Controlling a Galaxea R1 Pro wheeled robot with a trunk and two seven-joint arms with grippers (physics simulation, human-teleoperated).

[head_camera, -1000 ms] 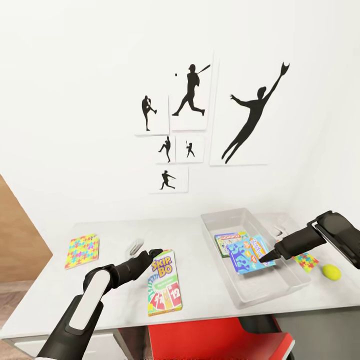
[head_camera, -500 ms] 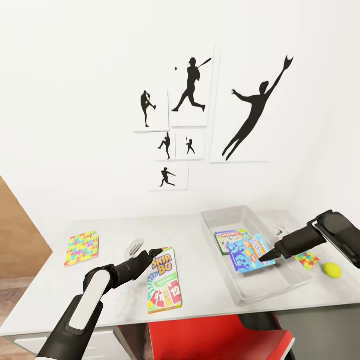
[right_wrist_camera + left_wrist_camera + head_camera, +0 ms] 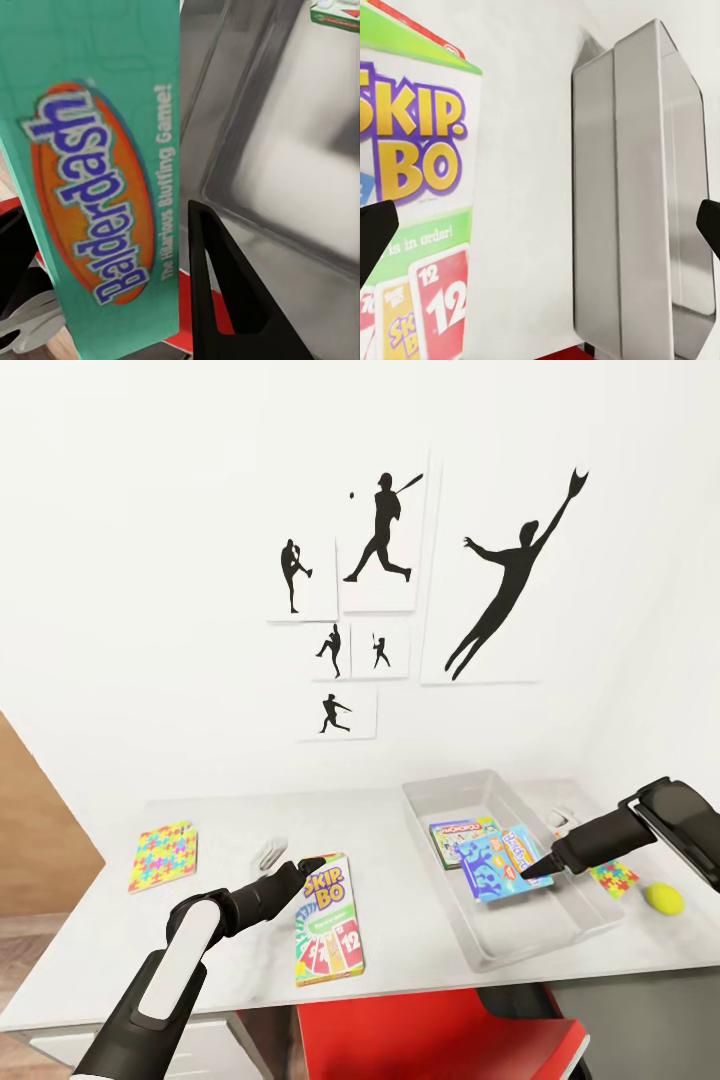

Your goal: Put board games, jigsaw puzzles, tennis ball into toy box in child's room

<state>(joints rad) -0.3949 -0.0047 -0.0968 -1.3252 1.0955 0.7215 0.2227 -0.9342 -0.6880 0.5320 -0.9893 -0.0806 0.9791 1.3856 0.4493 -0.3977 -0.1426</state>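
From the head view, the table (image 3: 420, 960) carries the toy box (image 3: 470, 793) on its right half, and inside the box a green-edged board game (image 3: 452, 838) lies flat while the right gripper (image 3: 528, 870) clasps a light blue Balderdash game (image 3: 495, 865) by its edge, tilted over the box's interior. Just outside the box's right wall lie a jigsaw puzzle (image 3: 612, 878) and, near it, the tennis ball (image 3: 663, 899). The second jigsaw puzzle (image 3: 164, 855) rests at the table's left end, well apart from the box. The left gripper (image 3: 305, 868) hovers at the left edge of the Skip-Bo game (image 3: 329, 932), which lies flat on the table between the arms; a red chair (image 3: 430, 1035) shows below the table edge. In the left wrist view the fingertips (image 3: 373, 232) stand wide apart, released, with the Skip-Bo box and toy box beyond. In the right wrist view the dark finger (image 3: 225, 292) presses the teal Balderdash box above the grey box floor
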